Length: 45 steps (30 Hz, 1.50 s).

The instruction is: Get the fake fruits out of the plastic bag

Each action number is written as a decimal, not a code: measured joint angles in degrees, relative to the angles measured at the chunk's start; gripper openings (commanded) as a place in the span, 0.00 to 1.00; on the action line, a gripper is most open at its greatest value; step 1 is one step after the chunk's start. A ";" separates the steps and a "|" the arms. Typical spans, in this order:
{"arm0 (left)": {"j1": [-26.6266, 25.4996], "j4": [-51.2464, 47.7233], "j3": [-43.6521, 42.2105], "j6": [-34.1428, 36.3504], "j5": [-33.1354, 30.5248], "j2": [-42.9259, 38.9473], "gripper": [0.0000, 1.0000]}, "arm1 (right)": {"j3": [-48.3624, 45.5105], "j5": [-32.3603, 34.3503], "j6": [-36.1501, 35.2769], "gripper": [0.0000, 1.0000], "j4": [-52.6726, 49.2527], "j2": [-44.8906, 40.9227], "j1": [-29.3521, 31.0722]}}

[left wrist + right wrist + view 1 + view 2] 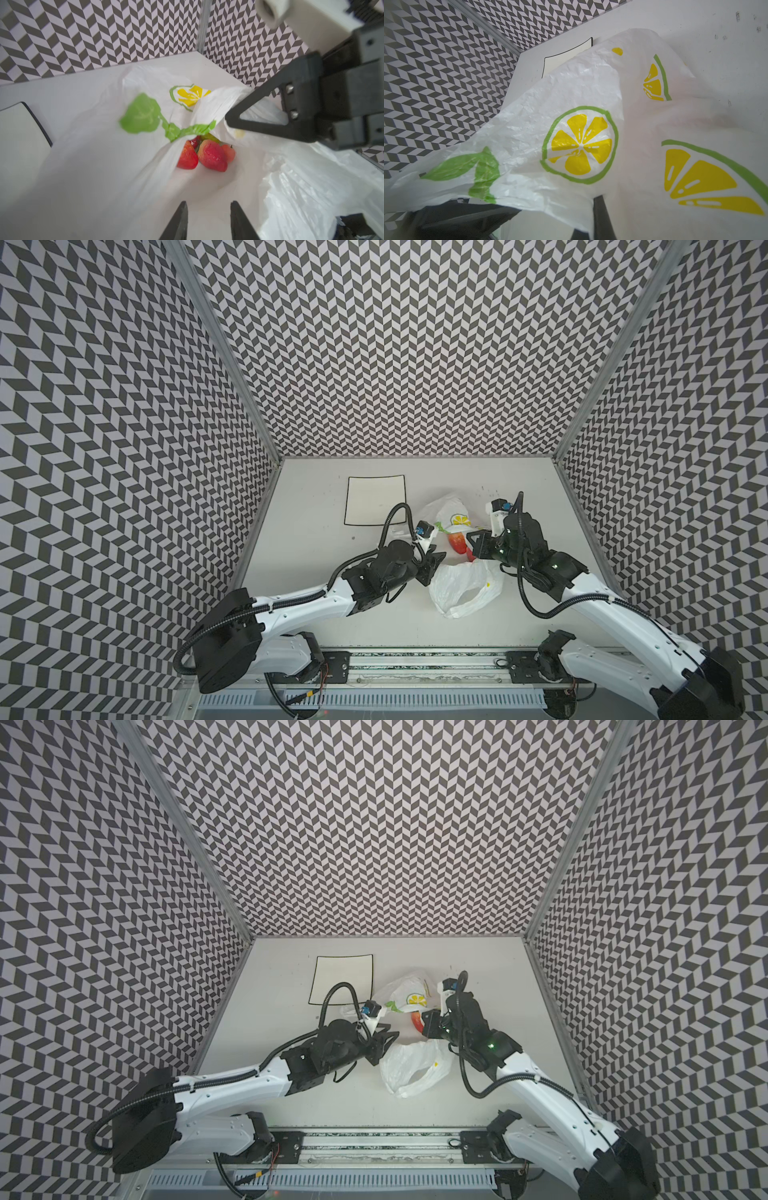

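Where one plastic bag (104, 155) gapes, three strawberries (212, 155), perhaps four (one pear (209, 137))

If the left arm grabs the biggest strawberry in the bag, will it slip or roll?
The biggest strawberry looks glossy, so probably slippery. Its tapered, rounded shape could squirt from closing jaws. Touching neighbouring strawberries, it likely won't roll.
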 measured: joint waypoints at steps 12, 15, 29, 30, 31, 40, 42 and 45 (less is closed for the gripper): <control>-1.75 5.95 2.60 3.87 -2.58 14.93 0.36 | 7.02 -2.73 5.62 0.00 2.97 0.07 0.00; -2.56 6.97 2.03 5.27 -3.48 17.53 0.37 | 7.45 -2.91 5.40 0.00 3.76 0.07 0.00; 2.01 10.80 1.55 3.37 -3.91 20.20 0.58 | -7.43 -4.76 -0.92 0.01 5.95 -6.47 0.02; 2.01 10.99 2.75 2.97 -3.58 20.74 0.59 | -7.76 -5.03 -0.98 0.01 5.99 -6.43 0.02; 2.01 11.17 4.00 2.56 -3.21 21.42 0.61 | -7.82 -5.22 -1.03 0.01 6.01 -6.40 0.02; 2.51 6.51 17.31 -5.18 -1.81 30.56 0.69 | -6.36 -6.73 -1.16 0.01 8.20 -4.70 1.05; 2.93 4.42 20.06 -7.41 -1.70 32.44 0.70 | -6.05 -6.75 -1.03 0.01 8.61 -4.70 1.77; 3.39 0.70 23.39 -10.08 -1.77 34.69 0.72 | -5.44 -6.67 -0.50 0.01 8.79 -4.70 2.80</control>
